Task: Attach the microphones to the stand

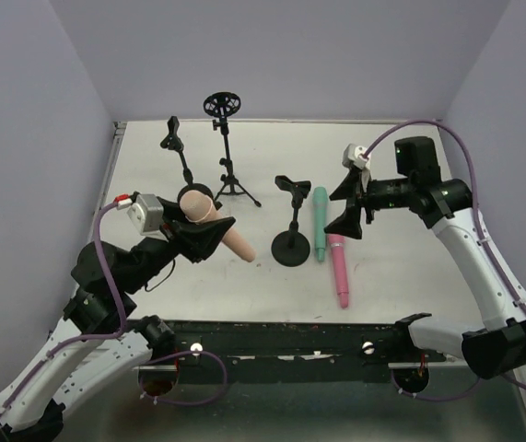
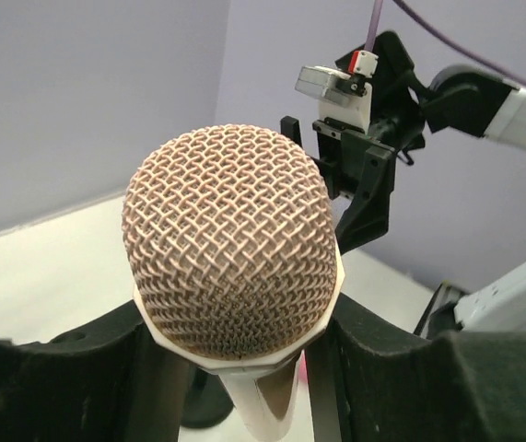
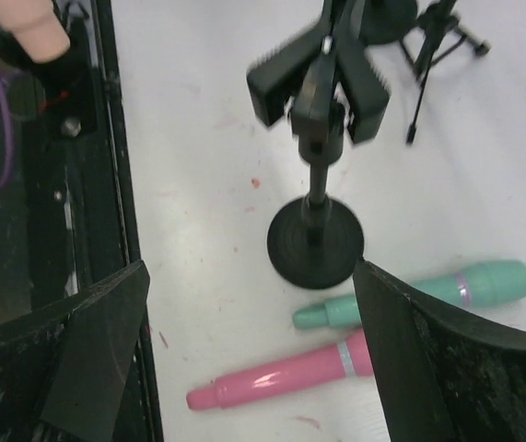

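The left hand (image 1: 209, 230) is clamped on the peach microphone (image 1: 235, 241) and holds it in the air over the left part of the tabletop (image 1: 401, 267). The mesh head points back toward the arm and the thin end points out to the right. In the left wrist view that mesh head (image 2: 233, 241) fills the middle, seated between the two dark fingers.

The right hand (image 1: 350, 210) hangs above the right part of the tabletop with its fingers (image 3: 87, 341) spread wide and nothing between them. Below it lie the teal microphone (image 3: 410, 299) and the pink microphone (image 3: 281, 378), roughly parallel and close together. Whether they touch cannot be told. The teal one lies just beside the disc foot of the round-base stand (image 1: 291, 235), whose empty clip (image 3: 322, 78) stands upright on its post.

Farther back a tripod stand (image 1: 227, 147) and a third stand (image 1: 178, 152) stand upright, both with nothing in their holders
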Robot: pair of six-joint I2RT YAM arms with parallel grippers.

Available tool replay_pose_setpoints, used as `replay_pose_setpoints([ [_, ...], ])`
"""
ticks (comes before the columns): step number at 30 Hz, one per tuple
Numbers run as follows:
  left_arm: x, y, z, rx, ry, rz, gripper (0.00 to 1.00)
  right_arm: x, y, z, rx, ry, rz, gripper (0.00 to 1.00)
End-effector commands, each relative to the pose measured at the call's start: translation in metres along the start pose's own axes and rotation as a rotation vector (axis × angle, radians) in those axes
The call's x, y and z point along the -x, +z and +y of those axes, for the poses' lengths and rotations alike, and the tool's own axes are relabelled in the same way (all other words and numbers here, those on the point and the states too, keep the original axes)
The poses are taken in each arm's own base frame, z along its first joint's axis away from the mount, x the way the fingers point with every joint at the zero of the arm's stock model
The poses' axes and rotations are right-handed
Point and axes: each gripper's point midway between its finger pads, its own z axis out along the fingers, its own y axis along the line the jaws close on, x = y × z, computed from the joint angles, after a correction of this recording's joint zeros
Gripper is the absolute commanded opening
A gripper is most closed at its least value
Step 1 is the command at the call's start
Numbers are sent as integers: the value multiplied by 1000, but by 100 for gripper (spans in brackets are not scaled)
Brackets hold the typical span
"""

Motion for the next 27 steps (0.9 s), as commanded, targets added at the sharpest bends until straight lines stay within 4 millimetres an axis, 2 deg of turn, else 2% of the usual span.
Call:
replay_pose_setpoints([
  [1, -73, -27, 22, 39, 100, 215, 0, -45, 17, -9, 32, -182, 21, 100],
  [4, -86, -33, 23, 34, 86, 210, 0, -68, 33, -15, 59, -166, 11, 100],
  [7, -93, -37, 24, 42, 54, 202, 0, -75, 44, -21, 66, -153, -25, 100],
  [13, -99, -42, 29, 66, 8, 157, 0, -63, 62, -34, 83, -183, -135, 99],
  [19, -101, -42, 31, 85, -9, 151, 0, -59, 85, -33, 122, -198, -180, 95],
  [23, -99, -40, 32, 90, -11, 146, 0, -56, 97, -24, 159, -201, -205, 85],
  [27, -100, -37, 31, 81, -19, 146, 0, -50, 101, -23, 158, -163, -240, 76],
])
